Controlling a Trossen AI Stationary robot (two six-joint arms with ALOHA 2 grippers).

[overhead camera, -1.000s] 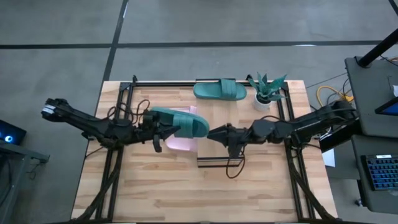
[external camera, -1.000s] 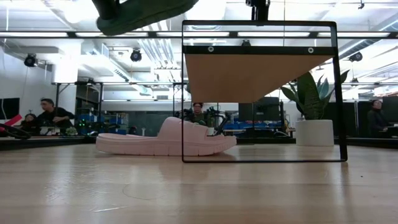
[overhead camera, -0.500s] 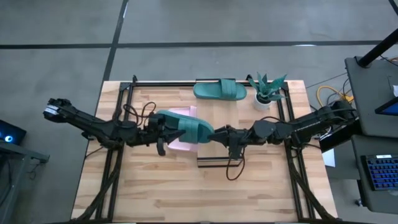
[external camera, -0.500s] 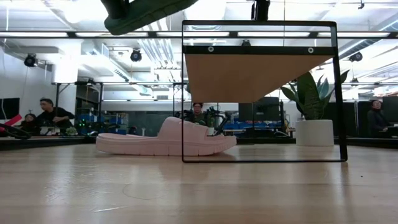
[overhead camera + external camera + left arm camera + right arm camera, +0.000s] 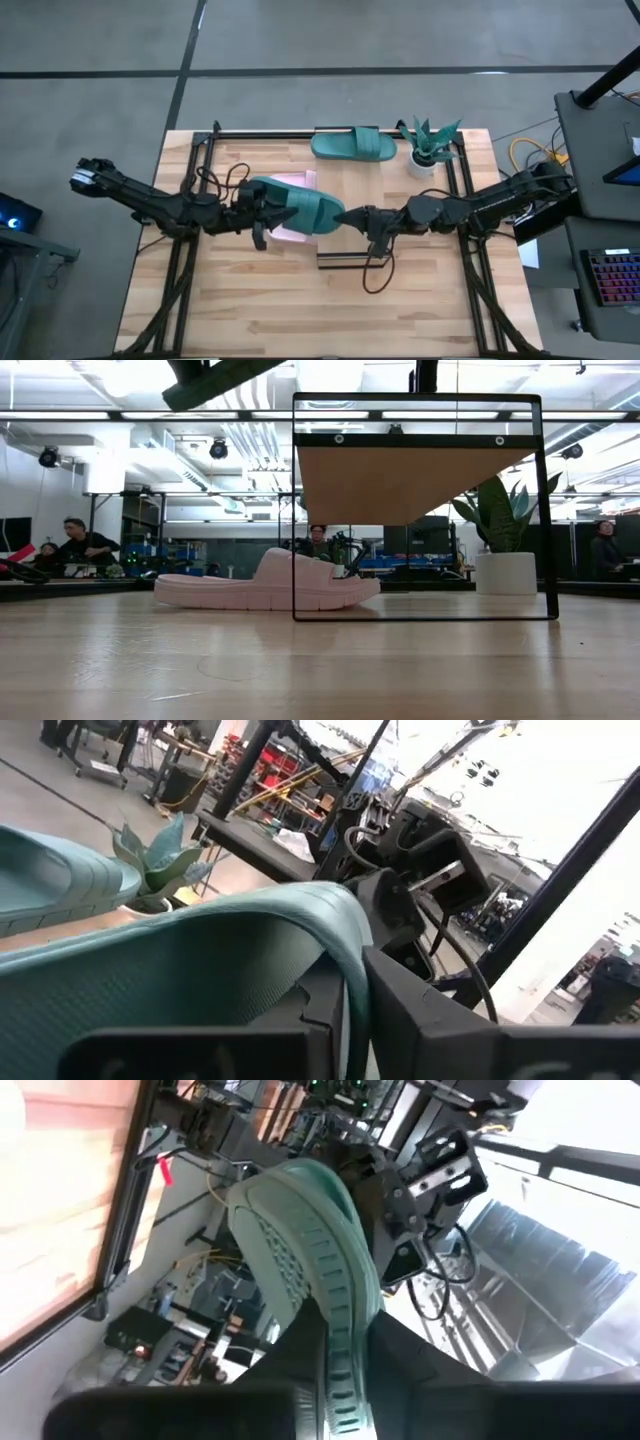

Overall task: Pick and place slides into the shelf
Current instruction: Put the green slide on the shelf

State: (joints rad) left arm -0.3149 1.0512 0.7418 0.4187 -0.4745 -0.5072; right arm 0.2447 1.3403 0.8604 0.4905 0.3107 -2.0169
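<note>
Pinching each end of 1 green slide (image 5: pixel 300 205), the left gripper (image 5: pixel 262 213) and right gripper (image 5: pixel 352 218) both clamp it in the air, so it can pass between arms. It hangs over the pink slide (image 5: pixel 290 232), just beside the shelf (image 5: pixel 345 262).

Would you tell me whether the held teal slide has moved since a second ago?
Yes. In the high view the teal slide has shifted rightward, toward the shelf and right gripper.
</note>
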